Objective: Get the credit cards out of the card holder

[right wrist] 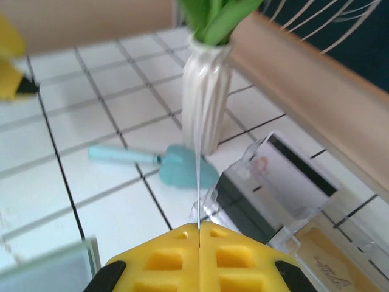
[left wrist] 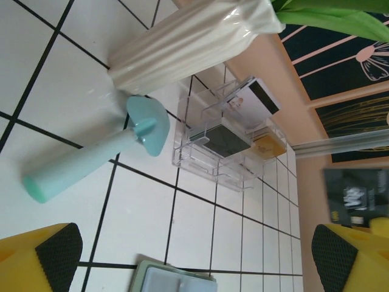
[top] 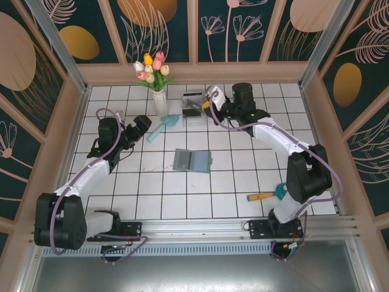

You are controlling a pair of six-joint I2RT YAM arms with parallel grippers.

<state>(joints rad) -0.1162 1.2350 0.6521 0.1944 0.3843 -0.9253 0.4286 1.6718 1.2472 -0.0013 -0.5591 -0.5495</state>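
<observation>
Card holder (left wrist: pixel 175 280) mostly beyond bottom edge

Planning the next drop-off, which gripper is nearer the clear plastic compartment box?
Right. The right gripper hangs at the box, pinching a credit card; the left gripper sits open well to its left, beyond the vase.

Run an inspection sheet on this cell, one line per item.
Surface: white tiled table, dark grout lines.
Job's things: card holder lies open at centre, inside up; credit cards sit in the clear compartment box.
Clutter: vase of tulips, teal scoop, orange-handled tool.
Grippers: left gripper open, empty; right gripper shut on a thin card seen edge-on, by the box.
Cables: purple cables run along both arms, off the centre tiles.
Surroundings: wood-framed floral wall panels; metal rail at the near edge.
</observation>
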